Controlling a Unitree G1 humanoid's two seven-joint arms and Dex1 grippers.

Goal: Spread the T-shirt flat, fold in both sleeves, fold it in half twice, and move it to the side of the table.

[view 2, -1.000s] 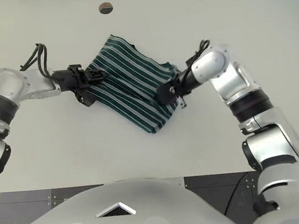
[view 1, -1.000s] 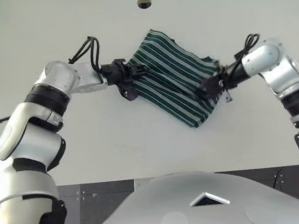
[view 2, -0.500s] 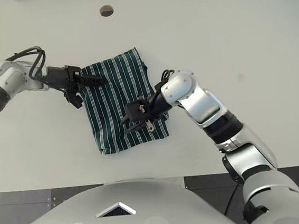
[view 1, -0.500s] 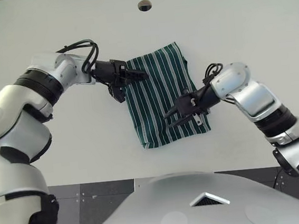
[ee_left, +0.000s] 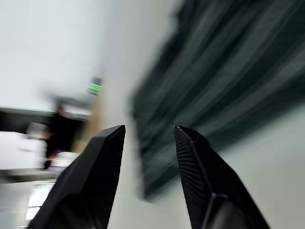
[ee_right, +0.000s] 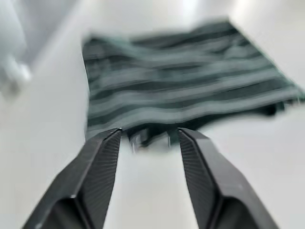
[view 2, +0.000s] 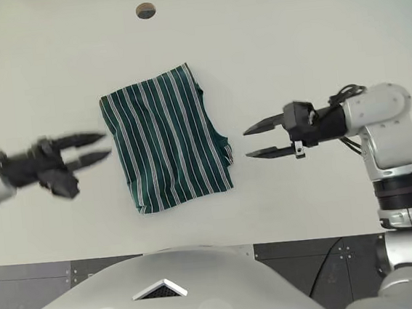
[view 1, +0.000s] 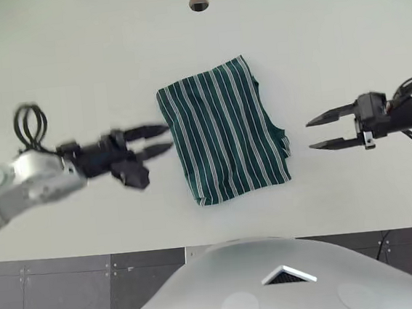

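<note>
T-shirt (view 1: 222,131), green with pale stripes, lies near the middle of the white worktop (view 1: 72,58) as a compact, roughly rectangular packet, turned slightly askew. No sleeve sticks out. Stacked layers show along the edge facing the right wrist camera.

Progress, as judged: spreading, sleeve folds and both halvings look done. What is left is the move to the side of the worktop, since the packet sits central, not at either side.

Left gripper (view 1: 166,137): fingers parted, holding nothing, tips just beside the shirt's left edge partway along it. No contact with the shirt.

Right gripper (view 1: 310,135): fingers spread wide, holding nothing, pointed at the shirt's right edge but apart from it, with a strip of worktop between.

Edges:
- Left and far edges run fairly straight.
- Right edge is less tidy, with a small bulge of cloth partway down on the right gripper's side.
- Near-left corner lies close to the worktop's front edge (view 1: 127,250), so there is little margin toward the robot.

Room:
- Broad worktop surface stretches left and right of the packet, enough for a slide or carry either way.
- A round cable hole (view 1: 198,3) sits at the far side, well apart from the shirt. Likely no trouble for a sideways move.
</note>
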